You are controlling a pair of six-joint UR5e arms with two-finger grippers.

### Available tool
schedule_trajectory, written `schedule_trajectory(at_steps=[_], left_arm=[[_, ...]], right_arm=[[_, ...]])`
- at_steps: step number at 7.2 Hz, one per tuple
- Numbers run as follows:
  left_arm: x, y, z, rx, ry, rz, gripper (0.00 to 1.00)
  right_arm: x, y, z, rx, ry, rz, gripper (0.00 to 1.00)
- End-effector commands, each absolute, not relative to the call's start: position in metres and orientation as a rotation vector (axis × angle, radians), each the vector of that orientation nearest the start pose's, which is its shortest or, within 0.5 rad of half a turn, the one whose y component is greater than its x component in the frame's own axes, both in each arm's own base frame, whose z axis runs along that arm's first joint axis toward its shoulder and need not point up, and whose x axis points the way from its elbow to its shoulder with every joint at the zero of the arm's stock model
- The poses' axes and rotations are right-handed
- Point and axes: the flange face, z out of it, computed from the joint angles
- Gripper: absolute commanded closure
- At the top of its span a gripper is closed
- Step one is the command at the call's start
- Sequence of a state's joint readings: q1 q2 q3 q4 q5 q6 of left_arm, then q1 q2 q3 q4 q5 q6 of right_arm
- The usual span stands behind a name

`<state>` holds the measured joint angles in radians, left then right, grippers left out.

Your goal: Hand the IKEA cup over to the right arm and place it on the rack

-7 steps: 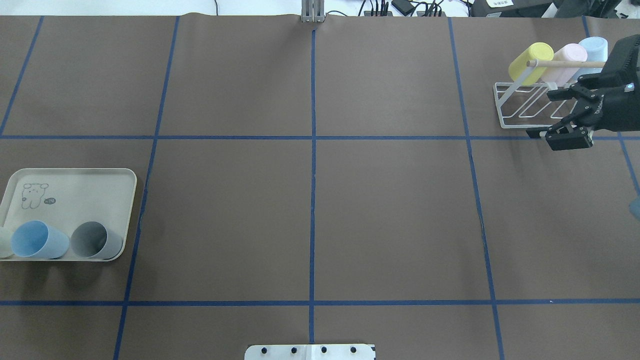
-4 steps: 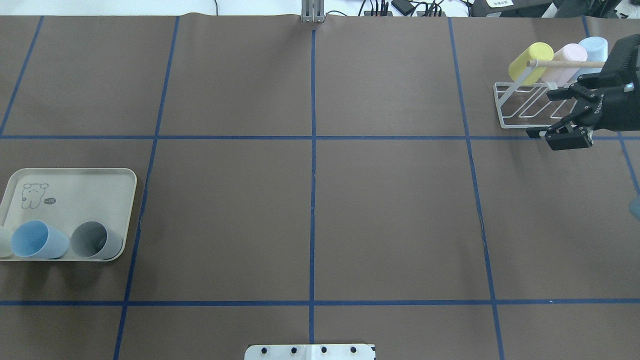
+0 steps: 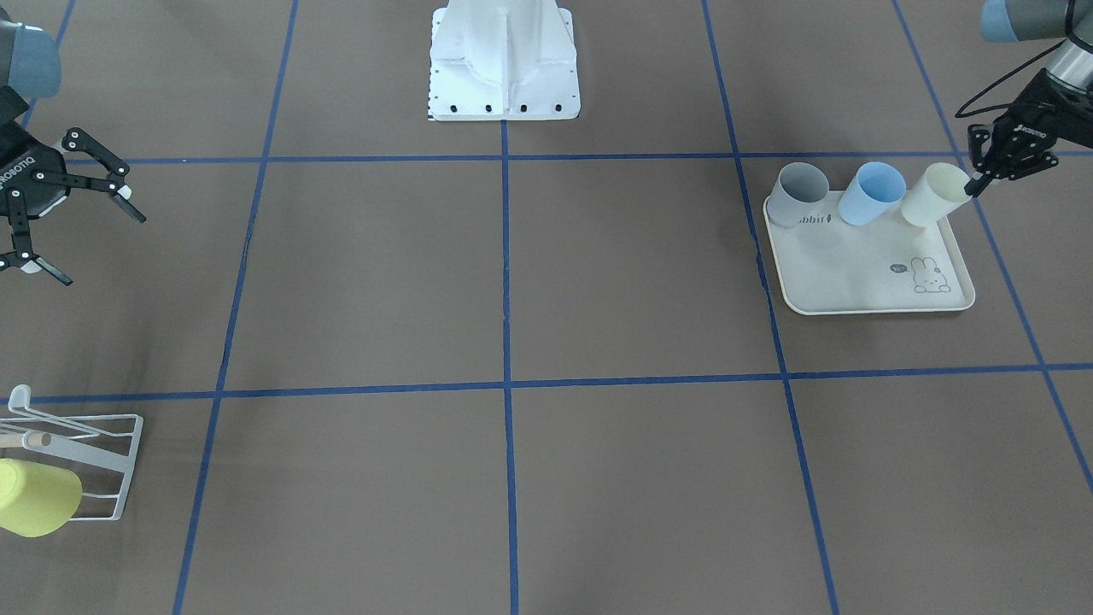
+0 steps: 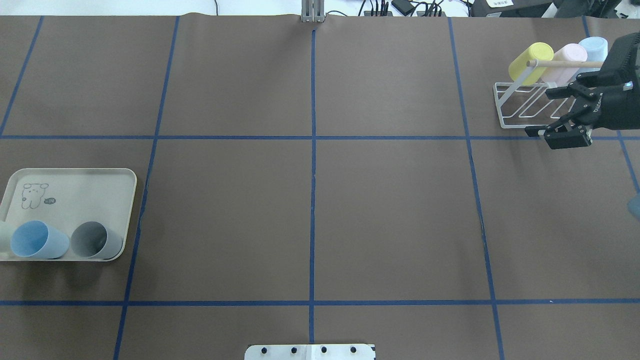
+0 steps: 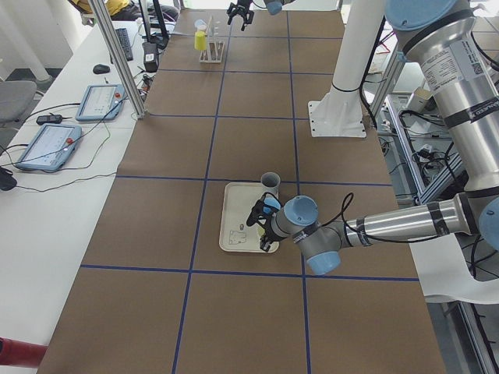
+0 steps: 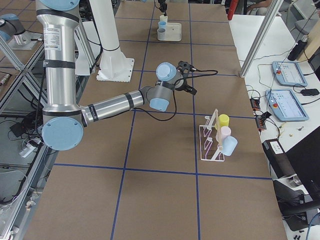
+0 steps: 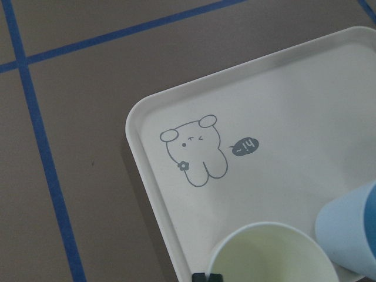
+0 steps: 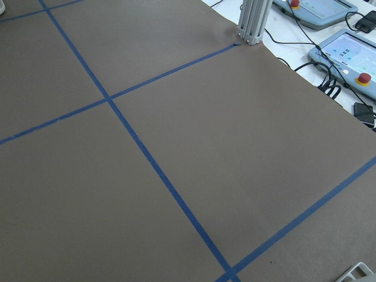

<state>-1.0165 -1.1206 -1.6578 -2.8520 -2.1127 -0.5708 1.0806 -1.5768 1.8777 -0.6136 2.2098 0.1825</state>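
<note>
The IKEA cup in hand is the cream one (image 3: 933, 196), standing at the tray's end nearest the robot's left. My left gripper (image 3: 973, 183) is shut on its rim. The left wrist view looks down into this cup (image 7: 270, 254), with a black fingertip (image 7: 205, 276) at its edge. Only a sliver of the cup (image 4: 2, 236) shows in the overhead view. My right gripper (image 4: 542, 114) hangs open and empty just in front of the white wire rack (image 4: 505, 107). On that rack lie a yellow cup (image 4: 530, 60), a pink cup (image 4: 567, 60) and a light-blue cup (image 4: 594, 49).
The cream rabbit-print tray (image 4: 75, 190) also holds a blue cup (image 4: 37, 240) and a grey cup (image 4: 95, 240) beside the cream one. The robot's white base (image 3: 504, 60) stands at the table's middle edge. Blue tape lines divide the brown table cover.
The cream cup is still at the overhead view's left edge. The right gripper has barely moved and stays open.
</note>
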Motion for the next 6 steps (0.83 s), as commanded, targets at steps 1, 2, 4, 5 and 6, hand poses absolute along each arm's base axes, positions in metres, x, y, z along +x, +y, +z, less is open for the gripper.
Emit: schedule_trajectory(at_steps=[1, 2, 4, 5, 6], left_arm=[[0.084, -0.314, 0.636, 0.540, 0.914, 0.214, 1.00], [0.060, -0.322, 0.620, 0.571, 0.933, 0.160, 1.00], [0.046, -0.363, 0.553, 0.587, 1.013, 0.138, 1.00], [0.048, -0.380, 0.508, 0.581, 1.016, 0.123, 1.00], [0.054, -0.393, 0.453, 0.558, 1.042, 0.110, 1.00]], right_arm=[[-0.169, -0.459, 0.391, 0.998, -0.945, -0.684, 0.00], [-0.185, -0.461, 0.380, 1.012, -0.965, -0.712, 0.00], [-0.220, -0.454, 0.369, 1.036, -1.013, -0.772, 0.00], [-0.230, -0.448, 0.372, 1.095, -1.044, -0.806, 0.00], [-0.246, -0.445, 0.368, 1.155, -1.084, -0.829, 0.00]])
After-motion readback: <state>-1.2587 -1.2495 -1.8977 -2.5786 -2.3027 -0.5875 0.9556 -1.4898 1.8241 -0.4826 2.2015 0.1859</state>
